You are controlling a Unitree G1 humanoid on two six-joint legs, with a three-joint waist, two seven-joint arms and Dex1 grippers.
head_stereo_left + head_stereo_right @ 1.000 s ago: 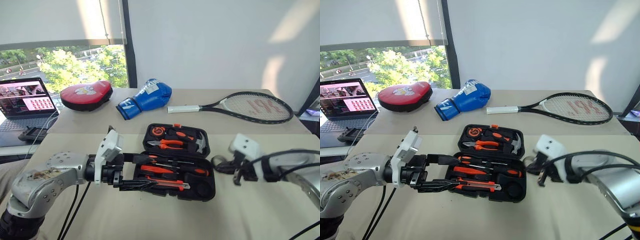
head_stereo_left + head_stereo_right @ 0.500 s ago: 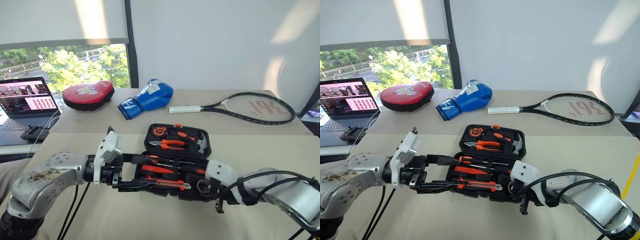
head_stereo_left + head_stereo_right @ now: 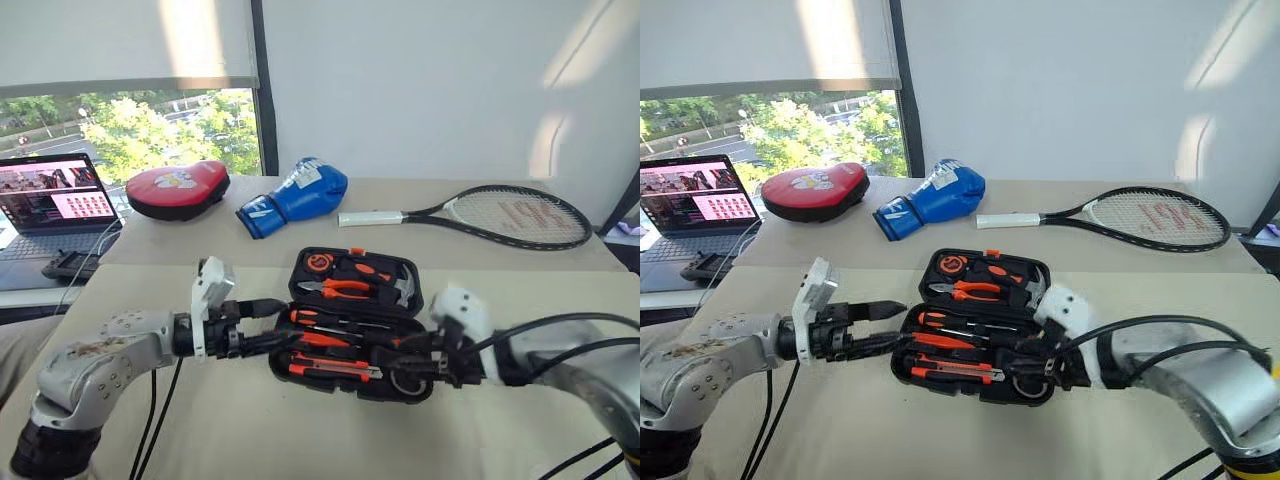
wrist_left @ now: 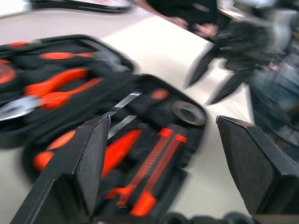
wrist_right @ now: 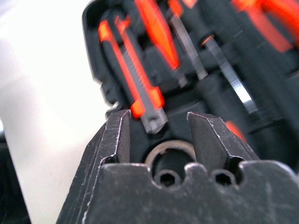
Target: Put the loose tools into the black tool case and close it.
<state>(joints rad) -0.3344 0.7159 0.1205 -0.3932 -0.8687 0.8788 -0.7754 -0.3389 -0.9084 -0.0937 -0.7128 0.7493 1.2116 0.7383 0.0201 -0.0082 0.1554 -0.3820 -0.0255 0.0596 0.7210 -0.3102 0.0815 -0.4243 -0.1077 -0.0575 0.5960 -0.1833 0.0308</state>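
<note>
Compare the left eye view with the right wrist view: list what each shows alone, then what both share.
Left eye view alone: laptop, red pad, blue boxing glove, racket, left tool, open. Right wrist view alone: the gap between the right tool's fingers above the tape roll. Both: right tool; pliers; black tool case, open; utility knife; screwdrivers; grey tape roll.

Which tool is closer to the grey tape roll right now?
The right tool: its open fingers hang just over the tape roll in the case's near right corner. The left tool, open, sits at the case's left edge.
</note>
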